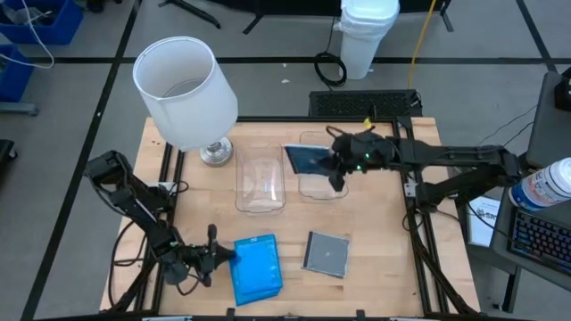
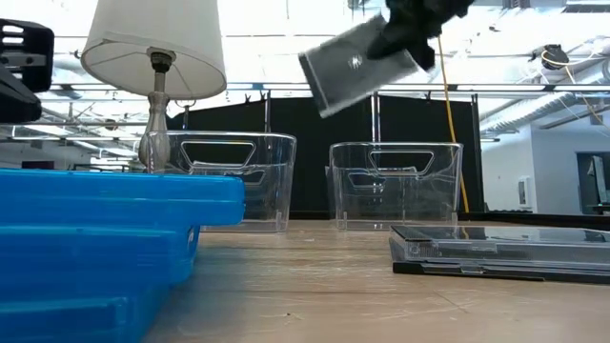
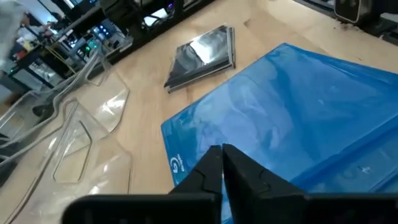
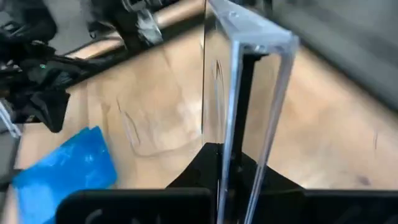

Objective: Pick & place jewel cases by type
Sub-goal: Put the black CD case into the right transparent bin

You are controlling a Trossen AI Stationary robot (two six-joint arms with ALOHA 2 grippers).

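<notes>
Counting three jewel cases [image 1: 257, 267], two tubs [image 1: 260, 178].

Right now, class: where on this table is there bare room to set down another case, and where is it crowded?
Bare wood lies between the blue case and the tubs, and right of the grey case toward the table edge. It is crowded around the lamp and tubs, where the right gripper holds a case.

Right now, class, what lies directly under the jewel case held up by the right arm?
The dark jewel case, gripped in the right tool, hangs tilted above the right clear tub. Only bare tub floor shows there; the part beneath the case itself is covered.
</notes>
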